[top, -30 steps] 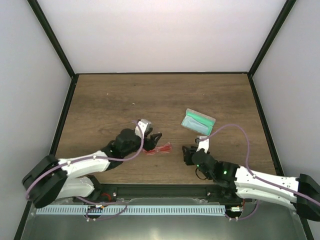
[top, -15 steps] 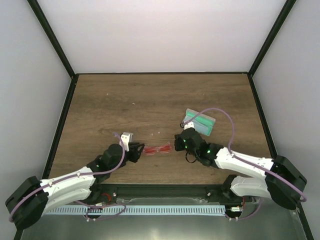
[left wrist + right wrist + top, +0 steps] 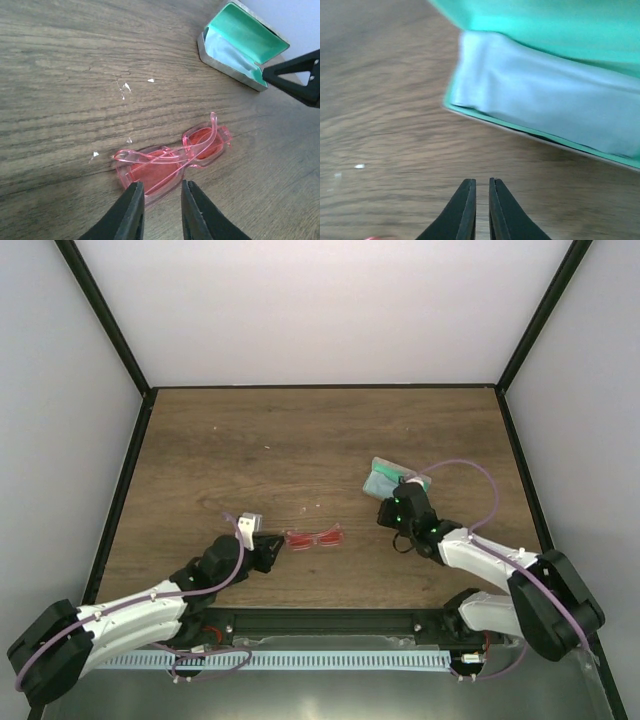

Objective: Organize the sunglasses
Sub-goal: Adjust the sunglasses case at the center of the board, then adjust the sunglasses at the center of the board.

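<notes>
A: Left claw [image 3: 161, 187]?
B: Fingers narrowly apart. The rim of the small red thin-framed sunglasses [image 3: 172, 160] sits at the gap; contact unclear. The glasses lie arms folded on the brown wooden table [image 3: 60, 75], well apart from the case, to its near left.
A: Right claw [image 3: 481, 182]?
B: Fingers almost together, gripping nothing, just before the case.
A: Container?
B: Grey oblong case [image 3: 227, 68], lid open, green lining; pale blue cloth [image 3: 227, 50] inside.
</notes>
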